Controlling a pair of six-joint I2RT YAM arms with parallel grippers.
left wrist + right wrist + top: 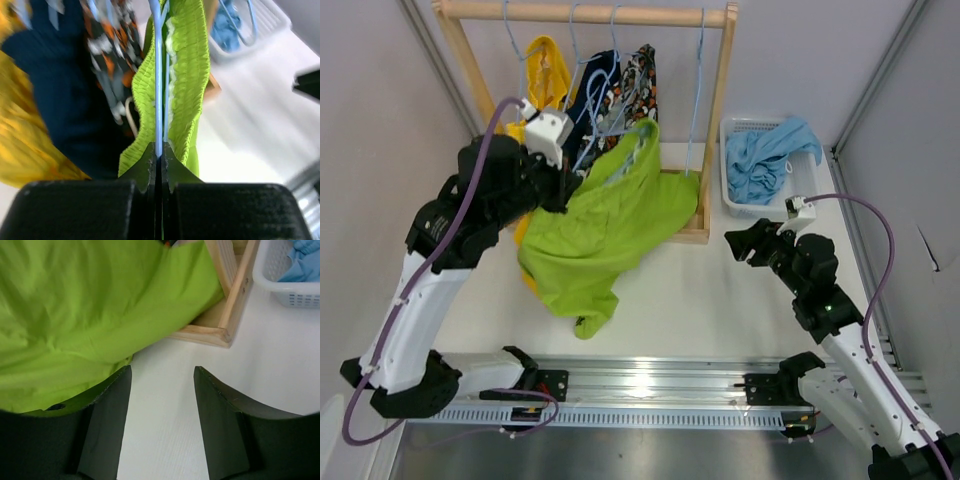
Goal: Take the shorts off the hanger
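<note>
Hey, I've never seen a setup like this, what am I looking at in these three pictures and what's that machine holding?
These are two robot arms bolted to a table, each ending in a two-finger clamp. One picture looks down from above; the other two come from small cameras on each wrist.

At the back stands a wooden rack with light blue hangers carrying yellow shorts, navy shorts and patterned shorts. Light blue shorts lie in a white basket.

The left gripper has its jaws shut on a blue hanger that runs through the waistband of the lime green shorts, which drape down onto the table. The right gripper hangs open above the table, holding nothing.
</note>
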